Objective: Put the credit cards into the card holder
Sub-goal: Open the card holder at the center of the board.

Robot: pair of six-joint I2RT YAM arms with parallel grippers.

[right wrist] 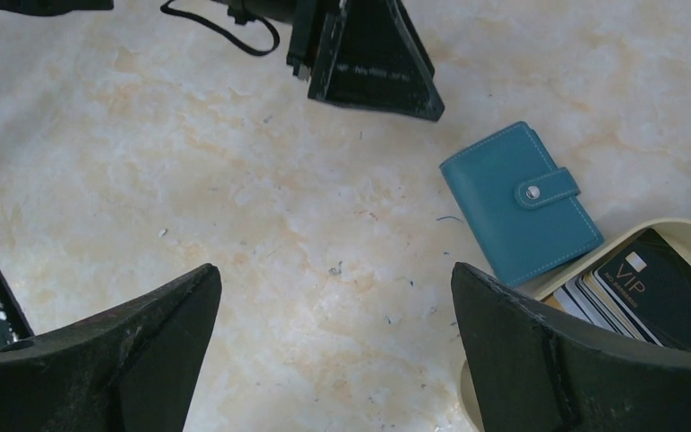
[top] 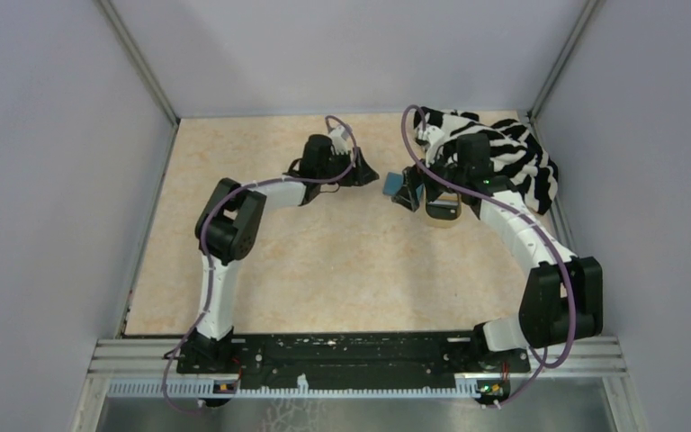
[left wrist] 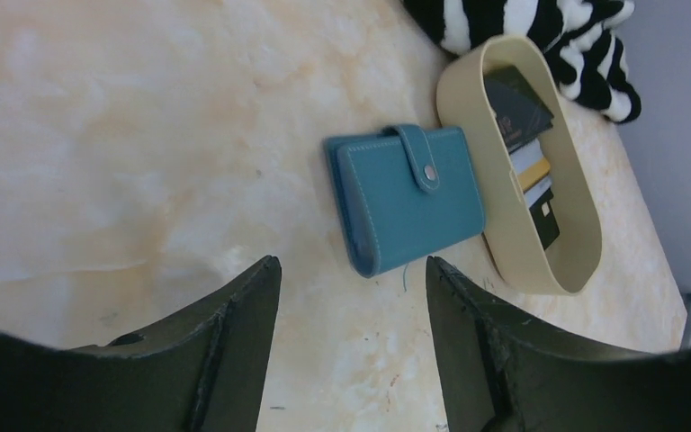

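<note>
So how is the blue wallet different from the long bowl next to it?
The card holder is teal and rectangular; the tray is tan and oval. The card holder is snapped shut; the tray is open on top with credit cards inside. Both lie flat on the table, side by side.

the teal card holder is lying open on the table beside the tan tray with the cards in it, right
Not open: the card holder is closed, its strap snapped shut, as the left wrist view shows. It does lie on the table beside the tan tray holding the cards.
</note>
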